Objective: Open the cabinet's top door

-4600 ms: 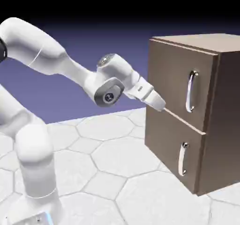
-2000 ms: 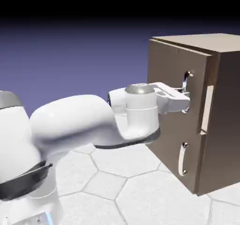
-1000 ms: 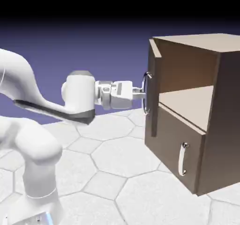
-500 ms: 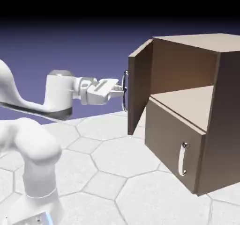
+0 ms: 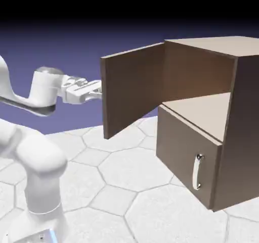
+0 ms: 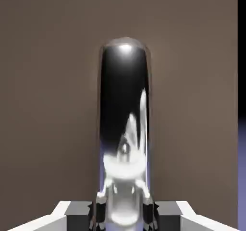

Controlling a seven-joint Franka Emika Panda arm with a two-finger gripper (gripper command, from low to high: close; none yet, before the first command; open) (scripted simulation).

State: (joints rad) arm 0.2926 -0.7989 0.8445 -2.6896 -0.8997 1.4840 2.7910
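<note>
- Holding the top door (image 5: 132,88) wide: the panel stands swung far out from the cabinet (image 5: 238,110), free edge toward the exterior view's left, upper compartment fully exposed with its tan shelf (image 5: 202,110) showing.
- Claw (image 5: 96,91) sits at the door's free edge, on the side facing away from the camera; the exterior view doesn't show the handle at all.
- Hand view: the silver handle (image 6: 124,129) fills the centre, rising from between the finger tips (image 6: 98,211), brown door face behind it. Claw is pressed together, pinching the handle.
- Judgement: task looks essentially done; the door is well past halfway open.
- Lower panel (image 5: 184,158) is closed, its small handle (image 5: 197,172) untouched.
- Risks from here:
  - Pulling further could run the hinge into its stop; with the claw clamped on, the load goes into the arm or shoves the cabinet across the floor (image 5: 121,181).
  - Arm follows an arc; if its path departs from the hinge arc, the handle can twist or slip out of the pinch.
  - Backing away without spreading the claw first would drag the door, possibly swinging it shut.
  - The arm looks bent and drawn back toward its base, so little margin for correction.
</note>
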